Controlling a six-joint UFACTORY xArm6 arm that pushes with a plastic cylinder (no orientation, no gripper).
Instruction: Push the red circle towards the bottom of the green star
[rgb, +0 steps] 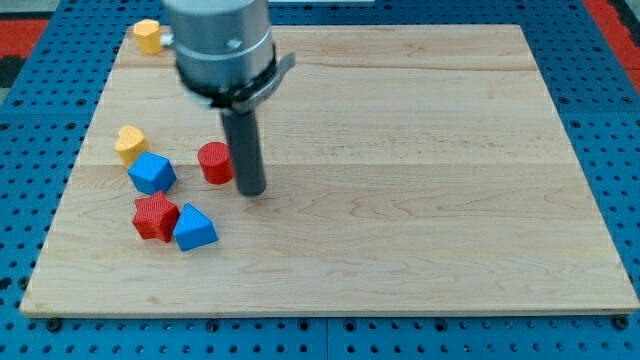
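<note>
Camera view puts my tip (252, 190) just to the right of the red circle (215, 162), very near it and a little lower in the view; I cannot tell whether rod and block are touching or a sliver apart. There are no fingers to report on this rig, only the straight dark rod, so nothing is held. Taking the red circle as my landmark: a blue block (152, 173), faceted in shape, sits to its left, with a yellow block (130, 142) just above that one; a red star-like block (155, 216) lies down and to the left, pressed against a blue wedge-shaped block (195, 228) almost straight below the circle. A second yellow block (148, 36) is far up by the top-left corner of the wooden board (420, 170). What troubles me is that no green star shows anywhere, unless the arm's body hides it. With the tip on the circle's right side, any push from here would send it leftward into the cluster, so I judge I must first learn where the star lies and then come round to the circle's opposite side.
</note>
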